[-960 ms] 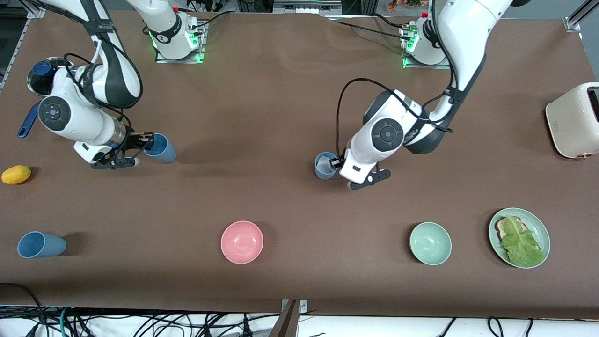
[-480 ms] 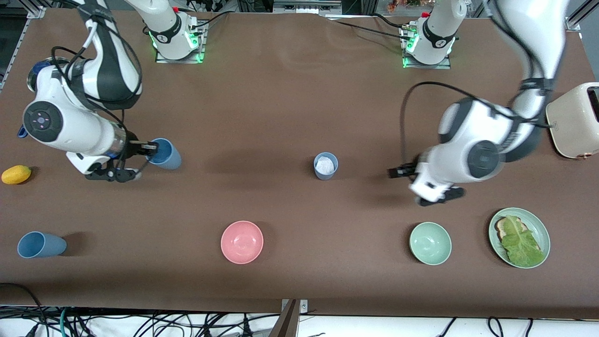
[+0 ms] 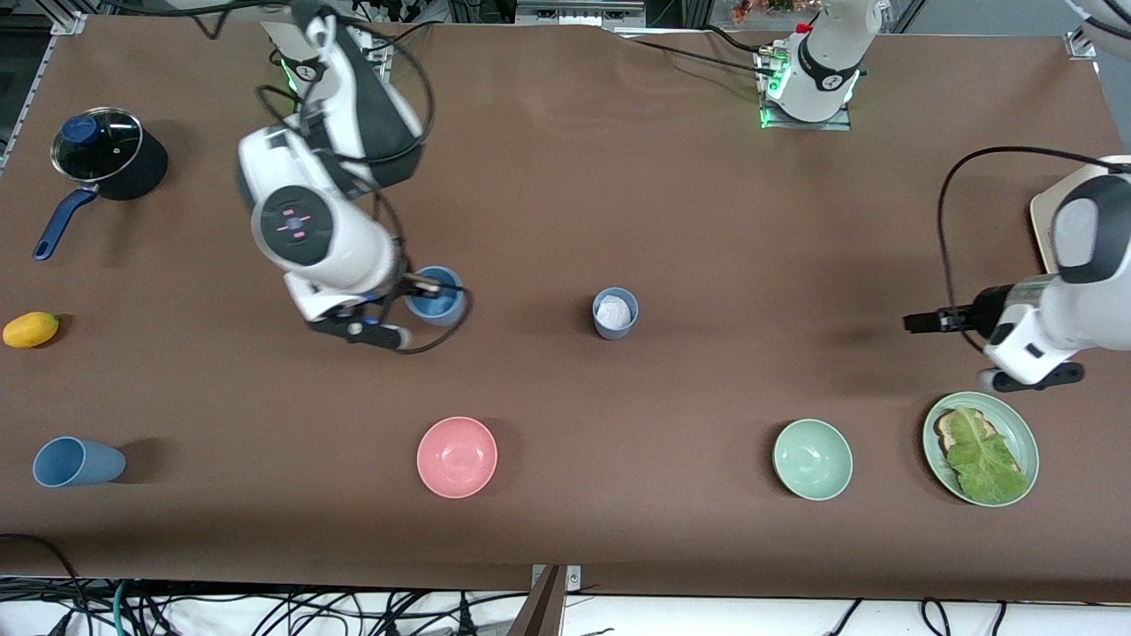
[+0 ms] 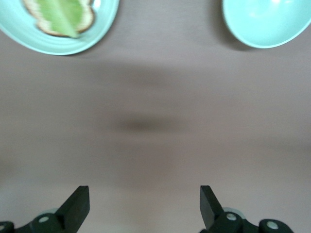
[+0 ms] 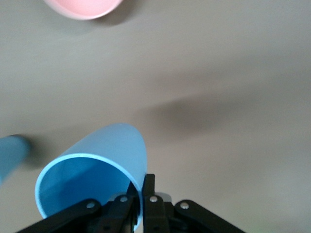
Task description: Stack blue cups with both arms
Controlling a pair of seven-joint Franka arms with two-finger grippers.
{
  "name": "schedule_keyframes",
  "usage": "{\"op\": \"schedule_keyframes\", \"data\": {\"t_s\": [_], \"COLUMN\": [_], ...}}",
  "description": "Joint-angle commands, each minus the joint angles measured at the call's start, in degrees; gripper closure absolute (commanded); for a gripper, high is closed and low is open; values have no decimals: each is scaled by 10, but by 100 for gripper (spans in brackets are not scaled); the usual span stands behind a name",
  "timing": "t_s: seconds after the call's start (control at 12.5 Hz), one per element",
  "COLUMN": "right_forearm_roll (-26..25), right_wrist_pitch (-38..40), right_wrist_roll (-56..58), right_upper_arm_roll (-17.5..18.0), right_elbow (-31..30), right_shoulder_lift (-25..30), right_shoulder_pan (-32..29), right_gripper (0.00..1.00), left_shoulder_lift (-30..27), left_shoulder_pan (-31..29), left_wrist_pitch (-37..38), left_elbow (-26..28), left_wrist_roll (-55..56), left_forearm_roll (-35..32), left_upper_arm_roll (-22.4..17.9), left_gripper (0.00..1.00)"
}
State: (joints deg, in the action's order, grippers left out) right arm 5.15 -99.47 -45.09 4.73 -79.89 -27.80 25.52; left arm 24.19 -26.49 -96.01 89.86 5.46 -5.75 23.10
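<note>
**Right arm carries a cup toward the one waiting mid-table**

Nearest the front camera stand the pink bowl (image 3: 457,457), the pale-green bowl (image 3: 812,459) and the plate (image 3: 1014,422) with toast and lettuce. In that same row, at the right arm's end of the table, a third blue cup (image 3: 76,462) lies on its side, untouched.

Farther up, mid-table, the standing blue cup (image 3: 615,313) sits upright, mouth up, a whitish patch showing inside it. That is the likely target.

The right gripper (image 3: 422,287) is up in the air over the bare tabletop between that cup and the right arm's end, its fingers pinched shut on the rim of the carried blue cup (image 3: 435,296). The right wrist view shows the wall of this cup (image 5: 92,179) clamped between the pads, with the cup's axis tilted, not plumb. So the target lies straight along the table toward the left arm's end; by my reckoning the carried cup must be brought upright over that open mouth before it is lowered in.

The left gripper (image 3: 923,321) is drawing away from mid-table, over the table near the plate, spread wide and holding nothing; the right arm is plainly the nearer one.
</note>
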Motion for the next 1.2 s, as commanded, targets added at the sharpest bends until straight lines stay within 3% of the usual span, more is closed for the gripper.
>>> {"op": "schedule_keyframes", "data": {"t_s": [0.0,0.48,0.56,0.72,0.8,1.12], "right_forearm_roll": [48,73,73,73,72,69], "right_wrist_pitch": [3,-134,-158,-186,-189,-189], "right_wrist_roll": [-88,-332,-350,-368,-369,-371], "right_upper_arm_roll": [-5,-5,-5,-5,-5,-6], "right_elbow": [63,148,148,148,148,147], "right_shoulder_lift": [-24,-112,-121,-133,-138,-150], "right_shoulder_pan": [38,120,129,137,140,147], "right_gripper": [100,100,100,100,100,100], "left_shoulder_lift": [-44,-95,-120,-168,-183,-217], "left_shoulder_pan": [-1,3,26,161,186,221], "left_wrist_pitch": [34,86,87,88,87,72], "left_elbow": [6,-16,-13,6,9,23], "left_wrist_roll": [-26,-29,-51,-89,-91,-93], "left_forearm_roll": [-22,-22,-15,33,55,71], "left_upper_arm_roll": [5,5,-40,-194,-218,-223], "left_gripper": [0,0,0,0,0,0]}}
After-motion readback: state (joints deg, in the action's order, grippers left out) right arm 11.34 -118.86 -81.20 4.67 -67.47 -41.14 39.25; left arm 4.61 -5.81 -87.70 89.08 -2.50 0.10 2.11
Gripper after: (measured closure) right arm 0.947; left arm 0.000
